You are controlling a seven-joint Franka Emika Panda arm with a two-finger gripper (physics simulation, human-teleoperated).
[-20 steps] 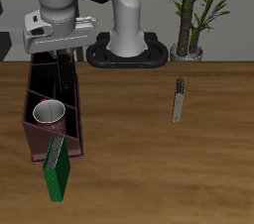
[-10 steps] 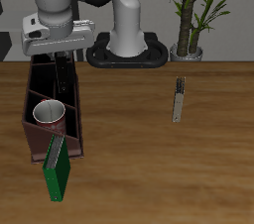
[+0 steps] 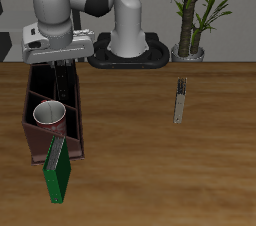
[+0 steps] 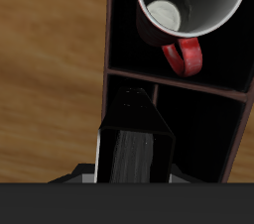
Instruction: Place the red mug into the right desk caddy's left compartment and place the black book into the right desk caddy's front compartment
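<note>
The red mug stands upright inside the right desk caddy, in a section at its end nearest the camera. In the wrist view the mug shows its red handle and grey inside. My gripper hangs over the caddy's middle section, the one beside the mug's. It is shut on the black book, which points down into that section behind a divider. The white page edge shows along one side of the book. My fingertips are mostly hidden by it.
A green book leans upright against the caddy's end nearest the table's front edge. A thin grey upright object stands alone farther across the table. A potted plant and the robot base are at the back.
My gripper has sunk a little toward the caddy's middle section with the black book in it. The mug and the green book have not moved.
</note>
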